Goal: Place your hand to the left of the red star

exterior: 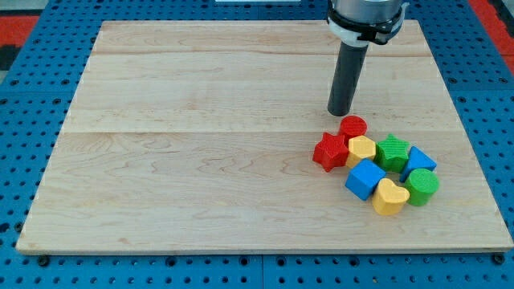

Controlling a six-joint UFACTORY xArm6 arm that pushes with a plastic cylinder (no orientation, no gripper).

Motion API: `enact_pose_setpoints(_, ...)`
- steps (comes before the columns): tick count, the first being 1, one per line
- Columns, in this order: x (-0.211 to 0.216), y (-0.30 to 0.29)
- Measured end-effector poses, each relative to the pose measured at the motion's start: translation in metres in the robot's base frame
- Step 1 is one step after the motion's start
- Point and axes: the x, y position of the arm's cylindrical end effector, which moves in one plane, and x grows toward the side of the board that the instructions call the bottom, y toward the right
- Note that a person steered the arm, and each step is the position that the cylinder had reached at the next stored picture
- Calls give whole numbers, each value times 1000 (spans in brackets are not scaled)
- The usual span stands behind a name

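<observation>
The red star (pixel 329 151) is seen at the view's right half of the desk (pixel 201 160), a bit below the middle. It is a small chunky block w/ rounded points, bright red, flat on top. It is placed at the left end of a tight cluster of blocks, and its right side is touching, or almost touching, the yellow block (pixel 361 149), shape approx. hexagon.

Just above the yellow block a red cylinder (pixel 353 126) is found. To the view's right a green star (pixel 393 152) is seen, then a blue block (pixel 418 161) w/ a pointed shape, and a green cylinder (pixel 422 186) at the far right. Below are placed a blue cube (pixel 365 178) and a yellow heart (pixel 390 197).

No hand is carried by the arm, only a dark rod, so nothing is held and no opening can be told. My tip (pixel 340 113) is put down on the desk just above the red cylinder, above and slightly right of the red star, not touching any block as far as can be seen.

To the view's left of the red star the wood is bare up to the left edge, also towards top and bottom edges. The cluster is near the desk's right edge. Around the desk a blue pegboard (pixel 32 273) is visible.
</observation>
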Motion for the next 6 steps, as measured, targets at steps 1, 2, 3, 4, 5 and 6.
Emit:
enact_pose_setpoints(1,0,0)
enact_pose_setpoints(2,0,-20)
enact_pose_setpoints(3,4,-82)
enact_pose_setpoints(4,38,-126)
enact_pose_setpoints(5,115,-129)
enact_pose_setpoints(6,128,-122)
